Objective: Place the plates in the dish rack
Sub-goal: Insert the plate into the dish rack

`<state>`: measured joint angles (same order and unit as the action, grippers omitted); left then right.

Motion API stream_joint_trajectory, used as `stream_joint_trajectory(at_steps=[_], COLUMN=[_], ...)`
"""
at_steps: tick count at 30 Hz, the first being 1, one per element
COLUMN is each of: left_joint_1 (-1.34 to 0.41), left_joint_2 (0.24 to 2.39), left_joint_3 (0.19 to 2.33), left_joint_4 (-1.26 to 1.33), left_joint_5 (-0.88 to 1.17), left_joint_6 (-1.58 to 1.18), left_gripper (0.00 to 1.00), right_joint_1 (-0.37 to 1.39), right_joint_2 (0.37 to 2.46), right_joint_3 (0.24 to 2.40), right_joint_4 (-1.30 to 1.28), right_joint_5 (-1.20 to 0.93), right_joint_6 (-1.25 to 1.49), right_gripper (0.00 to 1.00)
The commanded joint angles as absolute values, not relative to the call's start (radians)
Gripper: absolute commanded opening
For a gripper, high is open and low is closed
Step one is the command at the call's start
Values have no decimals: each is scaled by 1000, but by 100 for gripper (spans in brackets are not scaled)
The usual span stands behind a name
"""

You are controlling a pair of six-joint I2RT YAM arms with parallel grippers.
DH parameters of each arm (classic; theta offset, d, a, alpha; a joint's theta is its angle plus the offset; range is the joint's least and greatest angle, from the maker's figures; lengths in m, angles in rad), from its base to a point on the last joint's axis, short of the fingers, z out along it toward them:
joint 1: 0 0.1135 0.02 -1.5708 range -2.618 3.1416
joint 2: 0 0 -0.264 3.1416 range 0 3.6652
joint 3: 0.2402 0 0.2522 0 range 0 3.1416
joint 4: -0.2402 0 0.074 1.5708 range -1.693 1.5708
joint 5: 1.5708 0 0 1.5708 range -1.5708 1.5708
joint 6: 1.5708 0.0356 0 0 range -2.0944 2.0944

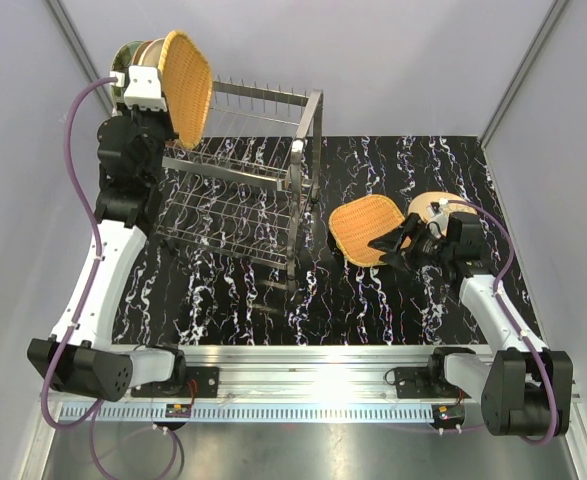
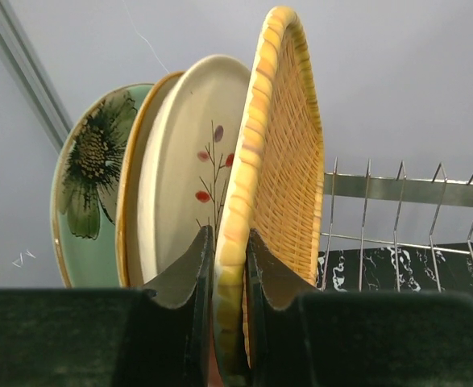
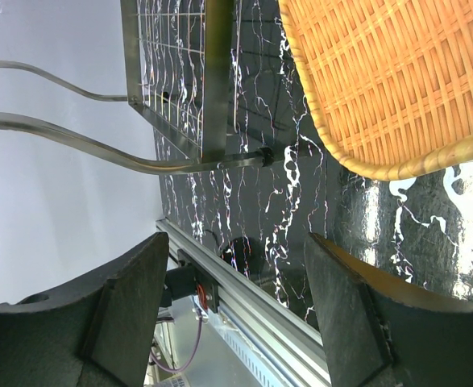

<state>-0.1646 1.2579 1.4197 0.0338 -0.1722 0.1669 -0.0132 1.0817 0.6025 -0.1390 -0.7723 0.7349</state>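
**At the rack's left end: wicker plate held on edge for slotting**

At the far-left end of the dish rack (image 1: 295, 175), my left tool (image 2: 229, 250) is pressed onto the rim of a wicker plate (image 2: 280, 161), one finger on each face. I hold the plate upright and on edge because the prongs (image 2: 399, 205) accept plates only in that attitude. A cream plate (image 2: 180, 185) with a sprig pattern and a green flowered plate (image 2: 87, 177) stand just beyond it, parallel and close. The held plate goes in as the next of that row. Whether its lower edge sits between the wires is hidden in every view.

Near the rack's right end, a second wicker plate (image 3: 397, 81) lies flat on the worktop (image 3: 381, 234). My right tool (image 3: 236, 298) is spread wide and empty, held well above that plate's edge and not touching it. I judge a side approach necessary, since a flat plate offers only its rim. One more plate (image 1: 421, 203) lies partly under my right wrist.

Caution: the woven rim may catch on a prong, so lower it straight.
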Motion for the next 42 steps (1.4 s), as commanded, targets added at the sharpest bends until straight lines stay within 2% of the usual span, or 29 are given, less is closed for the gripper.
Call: stream_joint_trajectory(at_steps=[1, 9, 13, 15, 18, 19, 20, 32, 33, 36, 38, 40, 42], left_joint_1=[-161, -161, -161, -161, -161, -161, -161, -161, -161, -161, -161, -161, -161], left_joint_2=[1256, 1258, 1252, 1241, 1232, 1230, 1227, 1201, 1201, 1193, 1184, 1178, 1169], left_joint_3=[1427, 1411, 1404, 1385, 1376, 1376, 1373, 1378, 1378, 1379, 1382, 1396, 1407], left_joint_4=[210, 210, 193, 196, 189, 184, 180, 147, 146, 138, 135, 124, 115], left_joint_5=[-164, -164, -146, -137, -135, -135, -133, -144, -147, -147, -149, -152, -156], left_joint_6=[179, 179, 173, 167, 167, 166, 167, 184, 181, 181, 181, 176, 178], left_gripper=[0, 1, 16, 17, 26, 35, 37, 37, 45, 45, 49, 60, 66], right_joint_1=[-6, -6, -6, -6, -6, -6, -6, 20, 20, 21, 20, 20, 21], right_joint_2=[1091, 1103, 1104, 1104, 1103, 1101, 1103, 1091, 1091, 1091, 1088, 1083, 1075], right_joint_3=[653, 652, 652, 650, 650, 650, 650, 646, 646, 646, 649, 649, 649], right_joint_4=[-92, -83, -81, -81, -83, -83, -83, -78, -80, -80, -81, -83, -86], right_joint_5=[-784, -785, -787, -787, -787, -787, -788, -790, -790, -792, -792, -792, -792], right_joint_6=[712, 713, 713, 713, 715, 715, 715, 718, 719, 719, 719, 721, 721], right_gripper=[75, 75, 75, 75, 75, 75, 75, 75, 75, 75, 75, 75, 75])
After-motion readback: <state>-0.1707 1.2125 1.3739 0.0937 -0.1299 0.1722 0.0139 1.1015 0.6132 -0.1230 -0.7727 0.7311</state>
